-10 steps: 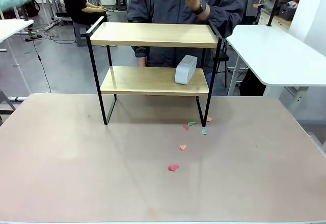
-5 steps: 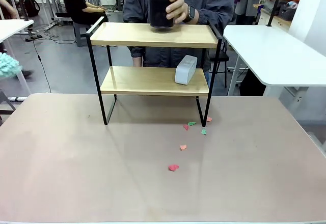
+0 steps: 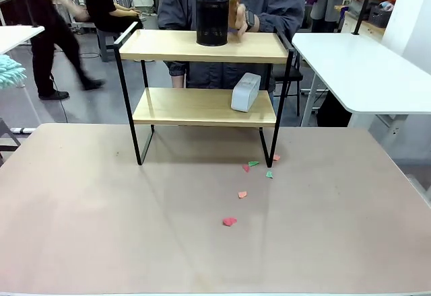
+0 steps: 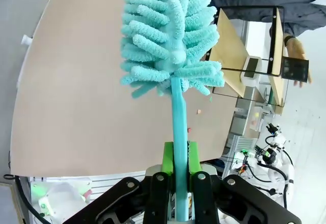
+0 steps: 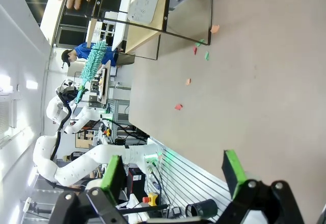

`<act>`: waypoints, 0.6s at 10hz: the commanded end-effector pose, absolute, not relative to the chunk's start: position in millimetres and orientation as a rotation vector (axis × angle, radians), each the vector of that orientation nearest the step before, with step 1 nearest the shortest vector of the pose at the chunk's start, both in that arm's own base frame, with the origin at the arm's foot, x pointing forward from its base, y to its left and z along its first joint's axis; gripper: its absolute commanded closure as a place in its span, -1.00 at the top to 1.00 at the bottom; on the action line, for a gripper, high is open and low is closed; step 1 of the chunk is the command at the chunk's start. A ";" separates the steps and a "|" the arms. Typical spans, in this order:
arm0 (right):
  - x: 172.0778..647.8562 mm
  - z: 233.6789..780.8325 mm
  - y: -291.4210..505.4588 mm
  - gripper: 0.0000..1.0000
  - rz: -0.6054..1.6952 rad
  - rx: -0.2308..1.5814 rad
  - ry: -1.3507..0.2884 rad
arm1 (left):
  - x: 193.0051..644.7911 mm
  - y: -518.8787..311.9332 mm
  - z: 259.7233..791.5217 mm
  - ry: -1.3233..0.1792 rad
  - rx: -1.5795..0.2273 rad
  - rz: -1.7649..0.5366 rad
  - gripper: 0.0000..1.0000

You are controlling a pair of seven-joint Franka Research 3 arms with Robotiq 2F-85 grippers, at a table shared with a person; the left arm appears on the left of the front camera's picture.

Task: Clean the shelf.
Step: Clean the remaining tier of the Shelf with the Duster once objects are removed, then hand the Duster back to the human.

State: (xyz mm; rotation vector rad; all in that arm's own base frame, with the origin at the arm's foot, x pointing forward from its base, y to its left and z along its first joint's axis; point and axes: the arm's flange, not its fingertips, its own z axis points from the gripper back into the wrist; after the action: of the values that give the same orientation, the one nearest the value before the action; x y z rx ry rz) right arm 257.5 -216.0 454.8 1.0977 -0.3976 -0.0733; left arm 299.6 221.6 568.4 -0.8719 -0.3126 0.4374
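The shelf (image 3: 202,46) stands at the table's far side, with light boards in a black frame. A person's hand (image 3: 236,12) rests against a black mesh cup (image 3: 212,20) on the top board. On the lower board lies a white box (image 3: 246,92). My left gripper (image 4: 178,152) is shut on the handle of a teal fluffy duster (image 4: 170,35), whose head shows at the far left edge (image 3: 10,70), well away from the shelf (image 4: 249,51). My right gripper (image 5: 171,170) is open above the table, holding nothing, far from the shelf (image 5: 147,10).
Several small red, orange and green paper scraps (image 3: 242,194) lie on the brown table (image 3: 101,229) in front of the shelf's right legs. A white table (image 3: 363,74) stands to the right. A person walks past at the back left.
The person brought the black cup down and set it on the top board. The duster head dropped from the upper left corner to mid-height at the left edge.
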 end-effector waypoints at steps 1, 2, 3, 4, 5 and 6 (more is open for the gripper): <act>259.6 455.7 -215.3 1.00 -0.056 1.116 -0.430 | 301.4 222.9 569.2 -0.316 -0.874 0.420 -0.75; 259.6 455.7 -215.3 1.00 -0.056 1.116 -0.430 | 301.4 222.9 569.2 -0.316 -0.874 0.420 -0.75; 259.6 455.7 -215.3 1.00 -0.056 1.116 -0.430 | 301.4 222.9 569.2 -0.316 -0.874 0.420 -0.75; 259.6 455.7 -215.3 1.00 -0.056 1.116 -0.430 | 301.4 222.9 569.2 -0.316 -0.874 0.420 -0.75; 259.6 455.7 -215.3 1.00 -0.056 1.116 -0.430 | 301.4 222.9 569.2 -0.316 -0.874 0.420 -0.75; 259.6 455.7 -215.3 1.00 -0.056 1.116 -0.430 | 301.4 222.9 569.2 -0.316 -0.874 0.420 -0.75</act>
State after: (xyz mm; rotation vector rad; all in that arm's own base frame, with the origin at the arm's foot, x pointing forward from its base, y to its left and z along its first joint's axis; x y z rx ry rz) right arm 257.5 -216.0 454.8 1.0977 -0.3976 -0.0732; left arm 301.4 220.9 566.7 -0.8728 -0.3068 0.4364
